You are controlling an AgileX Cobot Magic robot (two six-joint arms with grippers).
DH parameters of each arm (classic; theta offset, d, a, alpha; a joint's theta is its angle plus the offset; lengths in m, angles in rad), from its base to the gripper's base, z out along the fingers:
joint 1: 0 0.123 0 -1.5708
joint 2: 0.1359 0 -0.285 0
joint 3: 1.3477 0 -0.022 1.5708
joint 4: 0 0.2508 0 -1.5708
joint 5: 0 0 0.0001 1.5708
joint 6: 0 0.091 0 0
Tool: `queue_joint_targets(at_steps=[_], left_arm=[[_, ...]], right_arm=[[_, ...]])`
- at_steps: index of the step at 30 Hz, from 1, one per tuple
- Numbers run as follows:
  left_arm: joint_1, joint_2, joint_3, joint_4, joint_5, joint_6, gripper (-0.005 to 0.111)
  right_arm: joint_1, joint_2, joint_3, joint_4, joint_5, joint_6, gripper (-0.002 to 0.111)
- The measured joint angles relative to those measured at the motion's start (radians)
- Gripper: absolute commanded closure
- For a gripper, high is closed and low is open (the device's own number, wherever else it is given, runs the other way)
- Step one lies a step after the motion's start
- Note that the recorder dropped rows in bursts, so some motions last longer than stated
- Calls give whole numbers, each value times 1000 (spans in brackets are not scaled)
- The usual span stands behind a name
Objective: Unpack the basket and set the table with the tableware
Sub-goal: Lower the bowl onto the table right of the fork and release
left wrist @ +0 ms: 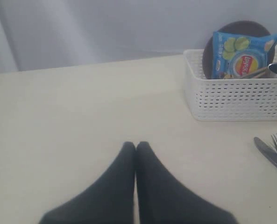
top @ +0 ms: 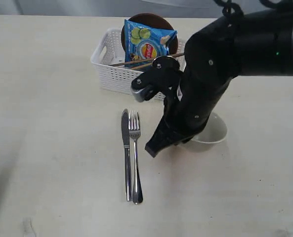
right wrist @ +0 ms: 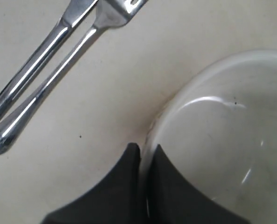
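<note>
Rim of the bowl is clamped in the nearly closed right gripper; the bowl is held above the table near the fork. The left gripper is closed, empty.

The white basket with little holes in its sides stands at the far side of the pale table. A brown plate stands on its edge inside, and brown chopsticks lie across the top. The shiny knife and fork lie close side by side, tips toward the basket. The cream bowl is held upright just right of them.
</note>
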Motion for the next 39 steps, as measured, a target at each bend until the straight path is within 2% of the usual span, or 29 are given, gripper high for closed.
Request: queue_joint_targets(at_steps=[12,14,17,19,20,26,34,37,39], left_arm=[[0,0,0,0,0,0,107],[0,0,0,0,0,0,107],[0,0,0,0,0,0,107],[0,0,0,0,0,0,107],[0,0,0,0,0,0,107],[0,0,0,0,0,0,107],[0,0,0,0,0,0,107],[0,0,0,0,0,0,107],[0,0,0,0,0,0,107]], right_arm=[[28,-4,63,-29,-64,46,107],[28,-4,63,-29,-64,46,96],[28,-4,63,-29,-64,46,71],[28,-4,63,-22,-60,46,60],[29,-4,63,-22,-59,46,59],[30,-8,34,-10,-11,46,59],[30,-8,-174,-15,175,97,59],[-4,-8,-264,-40,188,170,59],[-62,-8,-326,-45,183,207,59]])
